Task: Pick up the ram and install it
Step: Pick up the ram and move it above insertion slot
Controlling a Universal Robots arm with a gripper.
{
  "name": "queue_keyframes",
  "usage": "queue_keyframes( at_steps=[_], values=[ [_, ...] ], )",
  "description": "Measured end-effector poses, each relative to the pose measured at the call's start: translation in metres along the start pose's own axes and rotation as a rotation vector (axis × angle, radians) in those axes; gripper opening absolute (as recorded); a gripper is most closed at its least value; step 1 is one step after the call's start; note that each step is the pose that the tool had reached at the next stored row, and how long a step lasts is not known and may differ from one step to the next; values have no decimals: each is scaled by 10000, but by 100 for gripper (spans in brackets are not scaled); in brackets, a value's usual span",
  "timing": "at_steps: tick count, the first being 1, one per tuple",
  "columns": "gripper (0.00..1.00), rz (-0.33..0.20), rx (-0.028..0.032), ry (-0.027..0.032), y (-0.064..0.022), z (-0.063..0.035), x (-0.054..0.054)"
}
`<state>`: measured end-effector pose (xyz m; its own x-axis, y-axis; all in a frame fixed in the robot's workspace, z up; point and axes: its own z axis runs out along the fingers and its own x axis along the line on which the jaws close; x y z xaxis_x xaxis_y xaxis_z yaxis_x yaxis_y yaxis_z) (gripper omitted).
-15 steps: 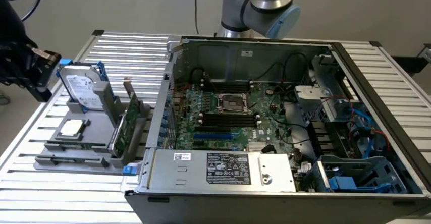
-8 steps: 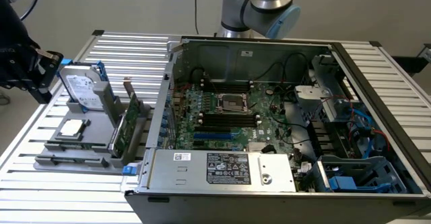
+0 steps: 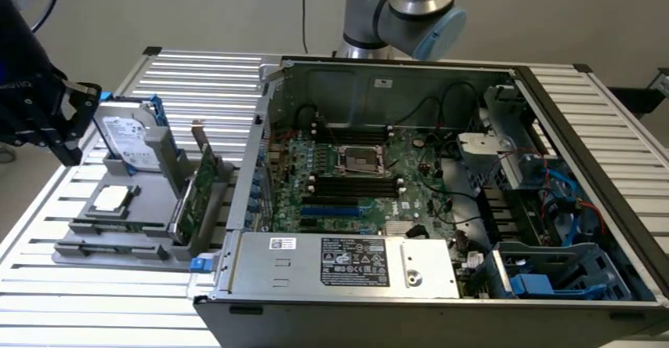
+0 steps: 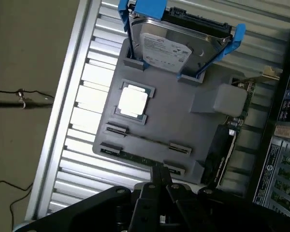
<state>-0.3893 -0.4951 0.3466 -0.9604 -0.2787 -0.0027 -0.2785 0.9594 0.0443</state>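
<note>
Jaws pressed together, holding nothing, hang beside the ram (image 4: 137,158), partly hidden edge-on in its gray holder (image 4: 183,126).

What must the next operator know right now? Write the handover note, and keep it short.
The gripper is shut and holds nothing, poised at the edge of the grey tray.
The ram stands on edge in its holder on that tray, close to the fingertips and outside the open computer case.
Done: nothing picked up yet.
Left: the pick-up, then seating it in a black motherboard slot.
</note>
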Motion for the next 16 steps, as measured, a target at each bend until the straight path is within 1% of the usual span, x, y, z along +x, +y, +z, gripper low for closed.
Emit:
queue_keyframes(
  at_steps=[5, 16],
  values=[
    [11, -899, -1, 26, -3, 59, 0],
    [11, -2908, -8, 115, -5, 105, 0]
  ],
)
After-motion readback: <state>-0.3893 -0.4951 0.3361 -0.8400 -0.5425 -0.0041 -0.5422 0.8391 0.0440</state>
